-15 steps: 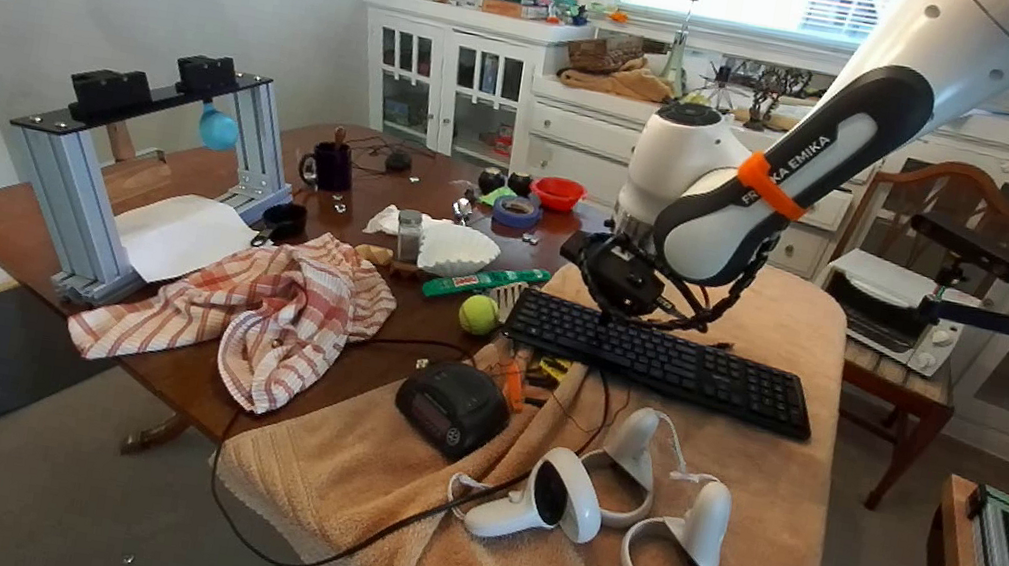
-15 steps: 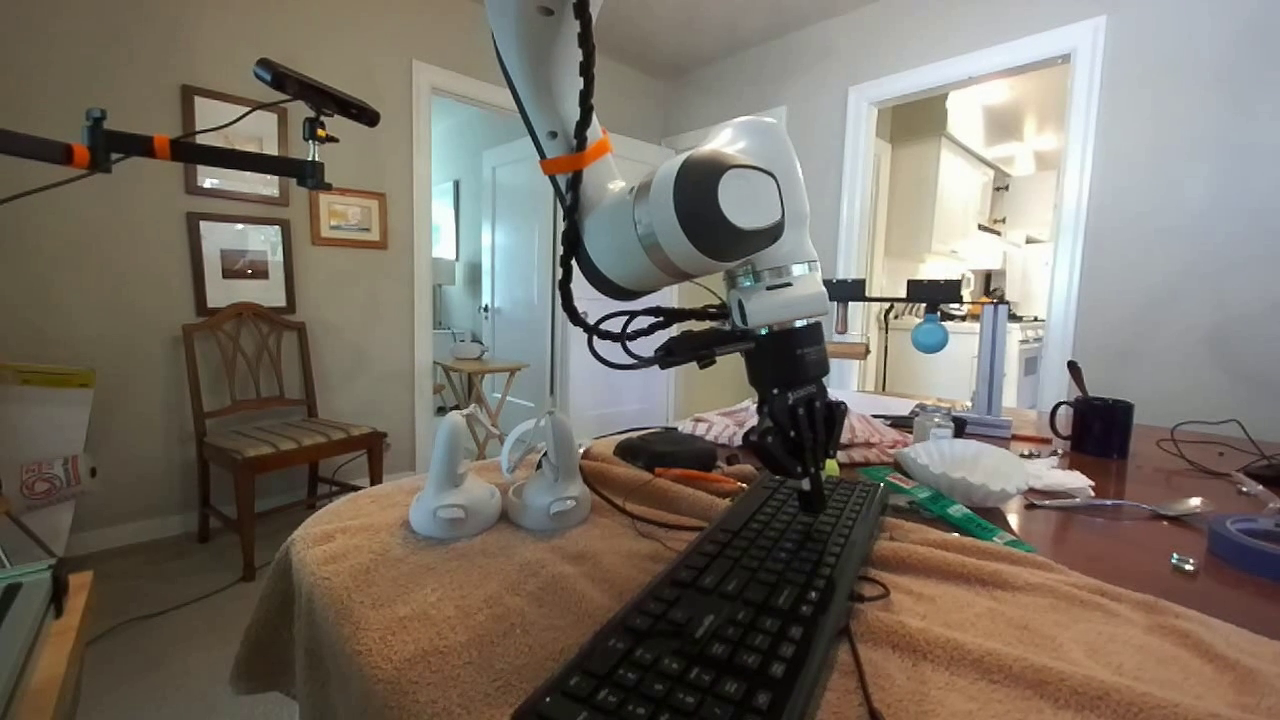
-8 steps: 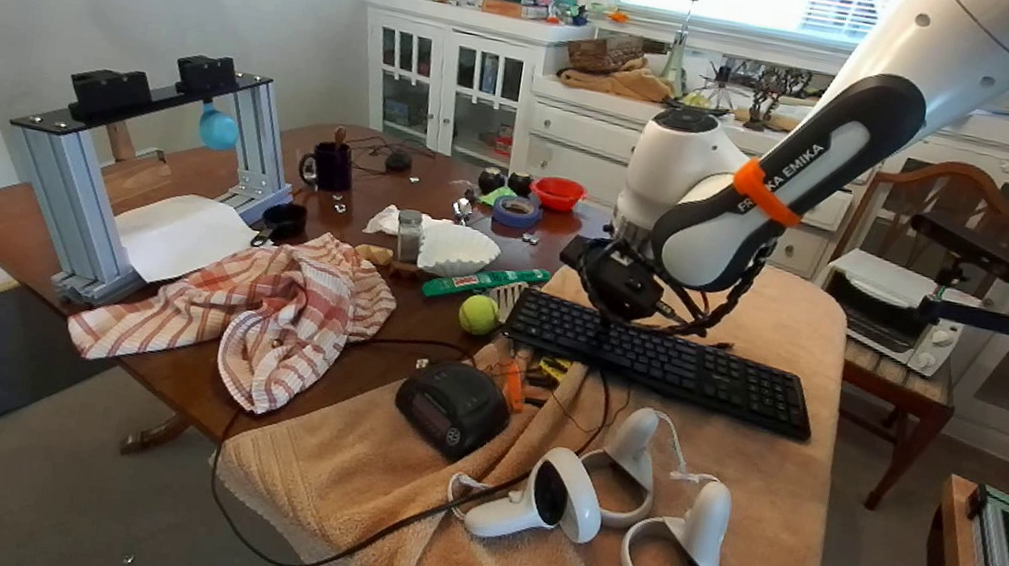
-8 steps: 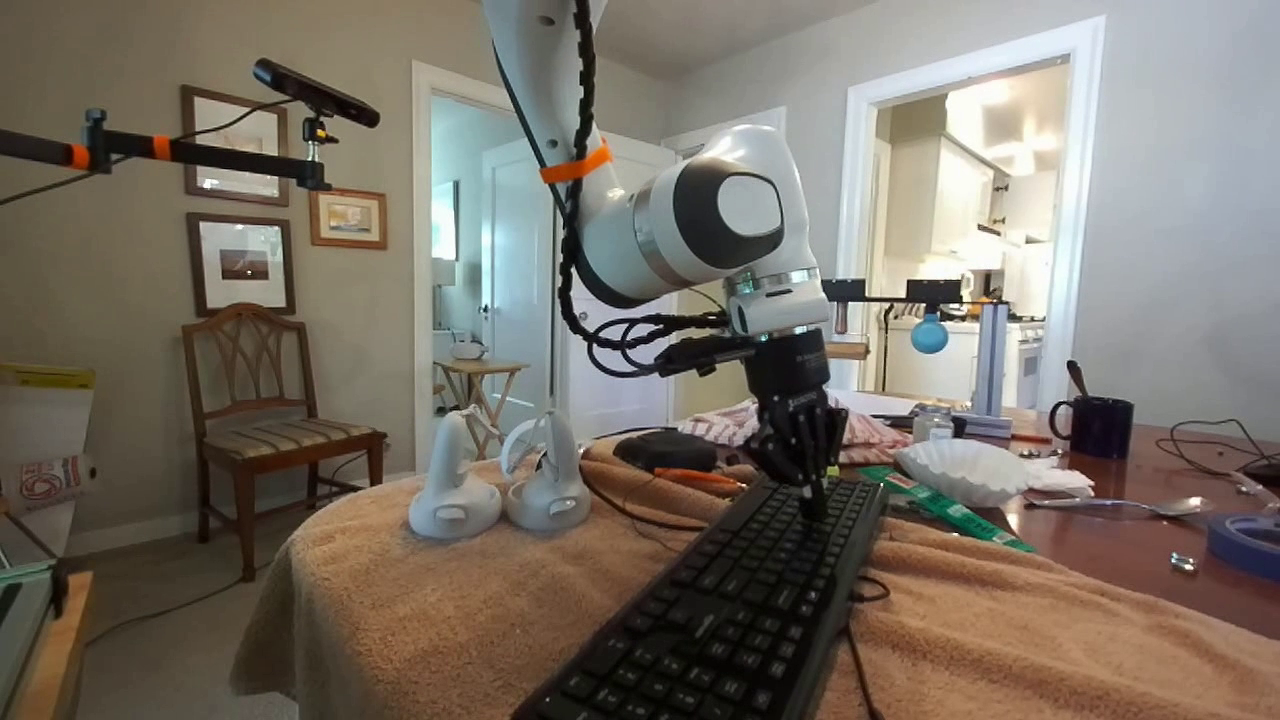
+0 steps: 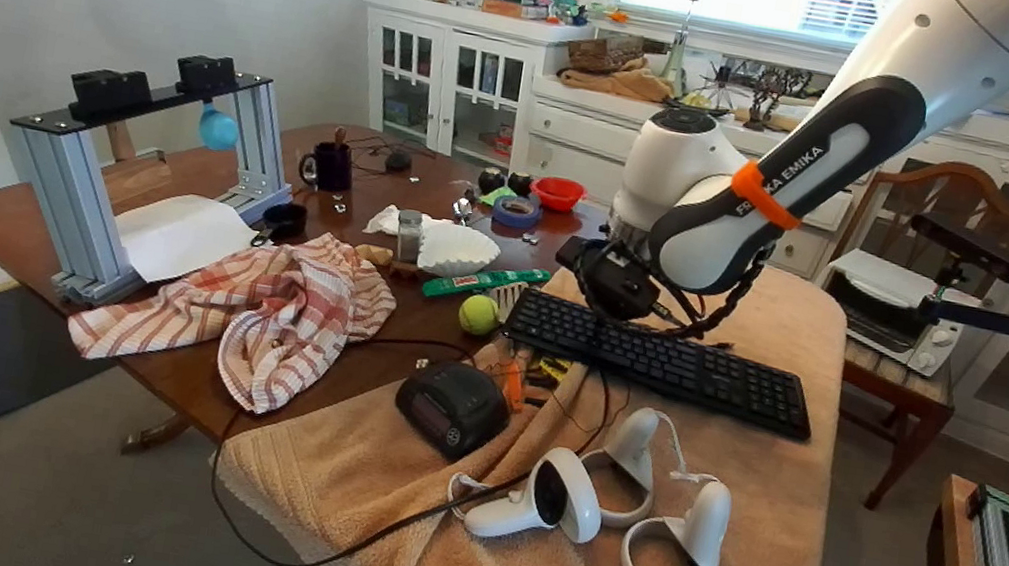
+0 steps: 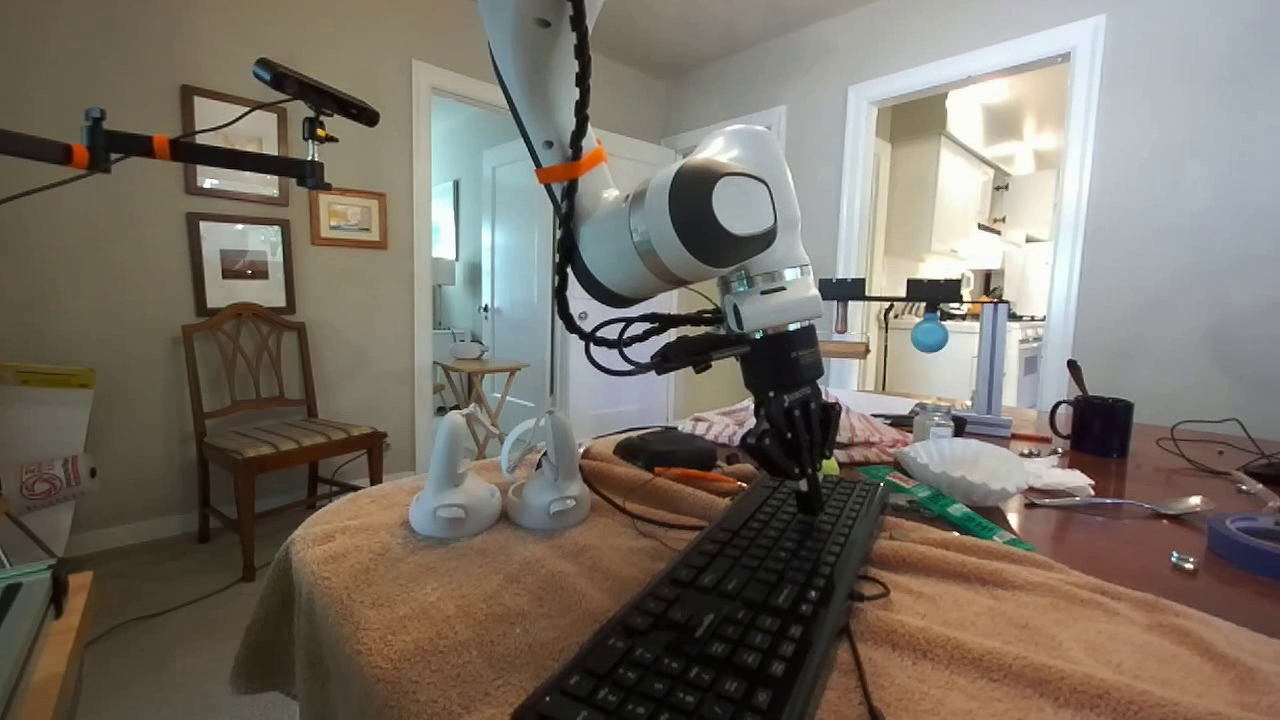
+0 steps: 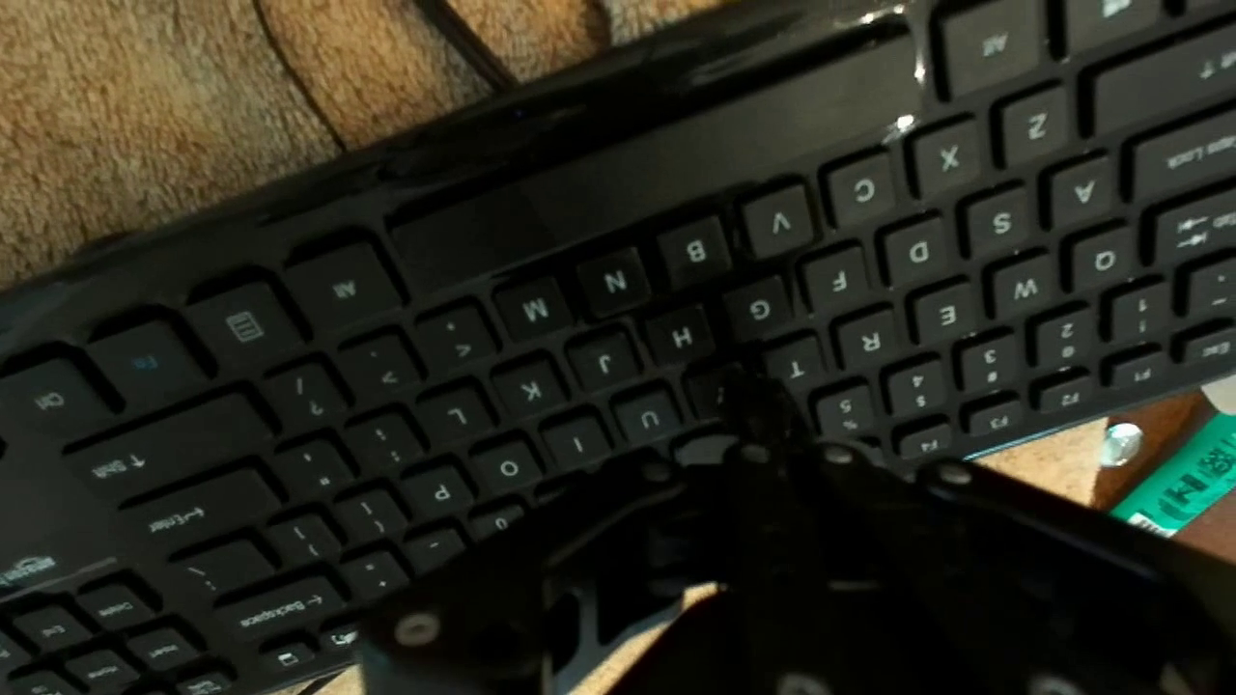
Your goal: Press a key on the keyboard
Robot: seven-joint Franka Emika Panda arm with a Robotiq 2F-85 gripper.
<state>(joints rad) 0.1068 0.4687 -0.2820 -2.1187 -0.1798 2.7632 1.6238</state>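
The long black keyboard (image 5: pixel 702 375) lies on a tan towel; it also shows in an exterior view (image 6: pixel 700 610) and fills most of the wrist view (image 7: pixel 531 391). My gripper (image 6: pixel 808 498) points down over the far half of the keyboard there, and its dark tips are hard to make out against the keys in an exterior view (image 5: pixel 595 336). In the wrist view my gripper (image 7: pixel 758 396) is shut with its fingertips together and nothing between them. The tips cover part of the key between T and U, below H. I cannot tell whether they touch it.
A black clock radio (image 5: pixel 452 406), white controllers (image 5: pixel 566 500) and a tennis ball (image 5: pixel 479 316) lie near the keyboard. A green packet (image 6: pixel 950 508) lies by its far end. A cable (image 6: pixel 855 640) runs along its side. A striped cloth (image 5: pixel 296 321) lies farther off.
The arm and gripper came down slightly between one second and half a second ago. Since then the gripper has shifted slightly left and up in an exterior view. The keyboard has not moved.
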